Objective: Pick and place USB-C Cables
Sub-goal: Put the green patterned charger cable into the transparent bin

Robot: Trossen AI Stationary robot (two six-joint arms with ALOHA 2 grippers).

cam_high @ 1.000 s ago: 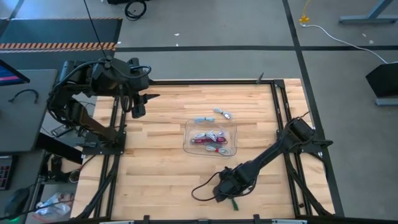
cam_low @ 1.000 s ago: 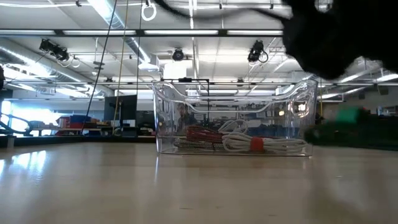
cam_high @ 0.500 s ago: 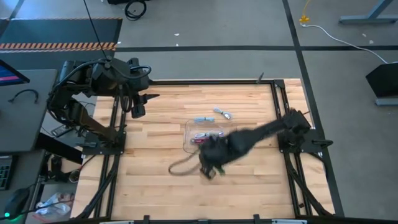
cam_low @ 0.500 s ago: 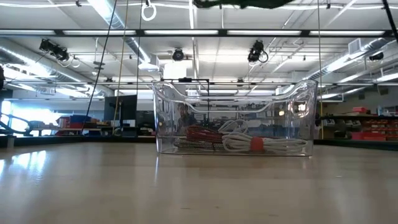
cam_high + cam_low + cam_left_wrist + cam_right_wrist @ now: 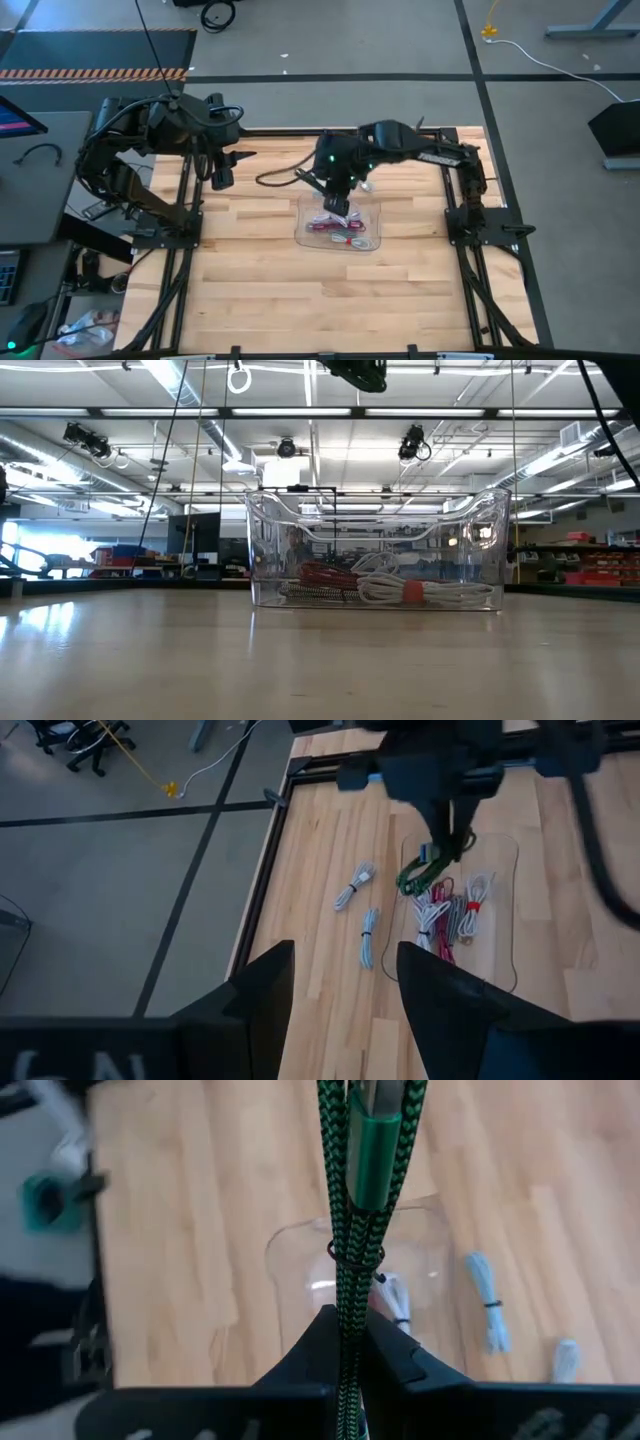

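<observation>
My right gripper (image 5: 337,203) hangs over the far end of the clear tray (image 5: 300,232), shut on a green braided USB-C cable bundle (image 5: 424,876). In the low view the tray's wall (image 5: 470,530) shows red and white cables (image 5: 400,592) lying on its floor. Two more cables lie on the table beyond the tray, a silver one (image 5: 351,886) and a grey-blue one (image 5: 369,936). My left gripper (image 5: 222,172) waits open, high above the table's far left corner. My right gripper pinches the green bundle between its two fingers (image 5: 312,1348), which come slanting down from above. The strands (image 5: 350,1295) run along the fingers and out past their tips. The bundle's black tie (image 5: 352,1256) and green plug (image 5: 373,1132) lie beyond the tips. It hangs clear above the tray.
The table's black frame rail (image 5: 440,170) runs along its right side, beside the right arm's base. A loose black wire loop (image 5: 280,178) trails from the right arm. Bare wood lies toward the table's near side (image 5: 300,300).
My right gripper has risen from the table's near right part and swung toward the far edge, rolling as it went. It now stands over the tray. The green cable has come up with it, lifted clear of the table. The fingers stayed shut.
</observation>
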